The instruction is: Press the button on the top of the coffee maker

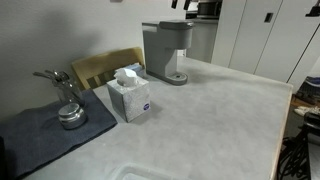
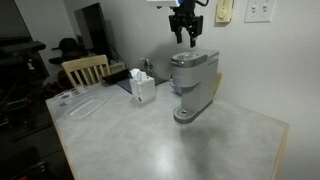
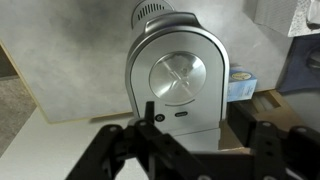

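Note:
The grey coffee maker (image 1: pixel 167 48) stands at the back of the pale table, and it shows in both exterior views (image 2: pixel 193 78). My gripper (image 2: pixel 184 32) hangs just above its head, apart from it. It barely shows at the top edge of an exterior view (image 1: pixel 188 5). In the wrist view I look straight down on the machine's top (image 3: pixel 178 77), with its round silver lid. A small round button (image 3: pixel 159 117) and an oval button (image 3: pixel 182 114) sit at the near edge. My gripper (image 3: pixel 197 132) is open and empty, its left finger close to the round button.
A white-and-blue tissue box (image 1: pixel 130 97) stands beside the machine (image 2: pixel 142 87). A wooden chair (image 1: pixel 100 68) is behind the table. A dark mat (image 1: pixel 40 135) holds a metal object (image 1: pixel 68 110). A clear tray (image 2: pixel 80 103) lies near the table edge.

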